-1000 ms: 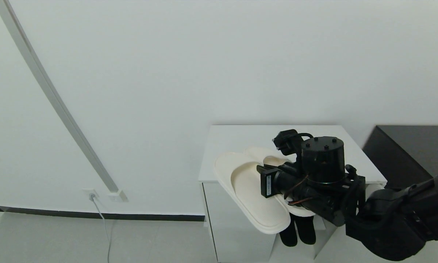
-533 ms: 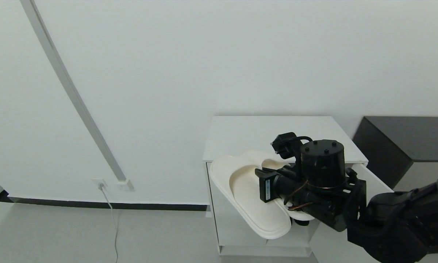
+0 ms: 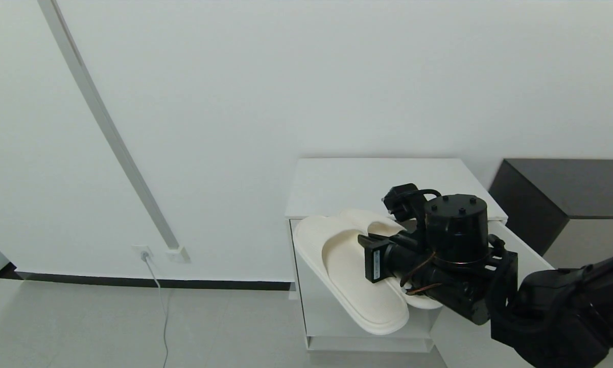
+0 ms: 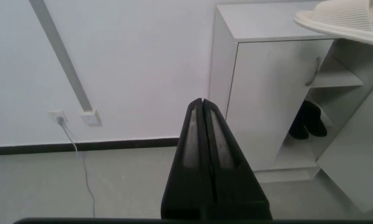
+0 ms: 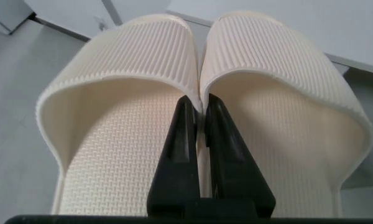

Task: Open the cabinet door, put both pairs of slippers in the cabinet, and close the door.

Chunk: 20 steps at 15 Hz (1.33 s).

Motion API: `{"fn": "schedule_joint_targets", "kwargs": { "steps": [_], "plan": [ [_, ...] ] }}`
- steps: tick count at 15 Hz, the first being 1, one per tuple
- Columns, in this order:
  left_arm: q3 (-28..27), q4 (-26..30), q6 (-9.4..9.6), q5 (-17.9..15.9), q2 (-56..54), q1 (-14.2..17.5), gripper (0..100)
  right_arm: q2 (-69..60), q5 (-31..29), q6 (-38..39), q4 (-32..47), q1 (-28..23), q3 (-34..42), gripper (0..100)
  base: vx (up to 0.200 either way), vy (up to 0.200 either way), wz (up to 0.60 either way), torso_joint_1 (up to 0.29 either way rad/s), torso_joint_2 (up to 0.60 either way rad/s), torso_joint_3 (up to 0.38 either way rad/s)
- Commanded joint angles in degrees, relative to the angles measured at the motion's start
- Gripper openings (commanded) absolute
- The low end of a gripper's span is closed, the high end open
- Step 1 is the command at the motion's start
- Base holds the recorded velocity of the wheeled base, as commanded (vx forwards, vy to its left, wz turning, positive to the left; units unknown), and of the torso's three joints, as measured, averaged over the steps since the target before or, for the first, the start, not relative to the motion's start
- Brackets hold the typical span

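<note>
Head camera has shifted over the last second, so the whole scene slides in the frame and the cabinet now looks a bit higher and farther back. The right arm keeps pretty much the same pose, with the cream slippers still pinched.

Right wrist view is the good one for the grip. The right hand is clenched on the two inner edges of the cream pair where they meet. There's one slipper on each side of the fingers, and the straps arch just past the fingertips. Head view gives the bigger picture: the pair sticks out beyond the hand, soles tilted, held in the air in front of the cabinet's top front edge.

Left wrist view has the look inside. The door is swung open, and past the left hand there's a shelf. The black slippers are in the compartment under it, lying flat side by side, ends toward the open front. From here the edge of the cream pair shows at the top right, and this hand is at about the same height as the right one. The left hand is clamped shut on nothing, fingers pressed flat together, well apart from the cabinet. Off to its other side there's a wall socket with a cable running down to the floor.
</note>
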Motion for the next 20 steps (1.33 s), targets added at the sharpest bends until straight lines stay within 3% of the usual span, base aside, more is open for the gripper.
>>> {"fn": "schedule_joint_targets", "kwargs": {
  "steps": [1, 3, 20],
  "plan": [
    [0.01, 0.0, -0.01, 0.0, -0.01, -0.01, 0, -0.36, -0.02, -0.01, 0.0, 0.06, 0.34, 0, 0.0, 0.0, 0.0, 0.0, 0.0, 0.0],
    [0.01, 0.0, -0.01, 0.0, -0.01, -0.01, 0, -0.45, -0.11, -0.01, 0.0, 0.23, 0.61, 0, 0.0, 0.0, 0.0, 0.0, 0.0, 0.0],
    [0.01, 0.0, -0.01, 0.0, -0.01, -0.01, 0, -1.07, -0.11, -0.36, 0.0, 0.23, 1.31, 0, 0.0, -0.2, 0.0, 0.002, 0.0, 0.002]
  ]
}}
